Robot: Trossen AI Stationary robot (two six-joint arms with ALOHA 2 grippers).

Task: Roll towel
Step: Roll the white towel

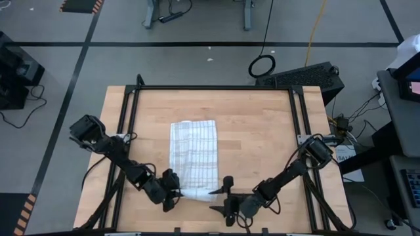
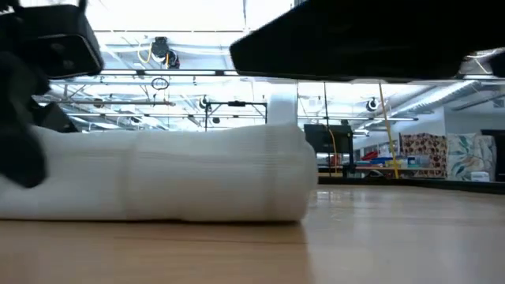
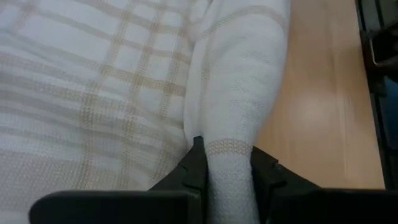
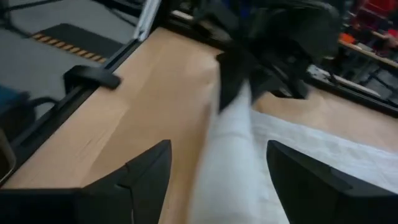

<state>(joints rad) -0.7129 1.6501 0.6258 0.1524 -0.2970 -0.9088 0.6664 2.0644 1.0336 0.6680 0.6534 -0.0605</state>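
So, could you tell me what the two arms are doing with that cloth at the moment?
They are rolling the towel on the table. The edge nearest the arms is already rolled into a short tube. The left hand is clamped on one end of that roll, while the right hand stands open at the other end, not gripping. The rest of the towel lies flat.
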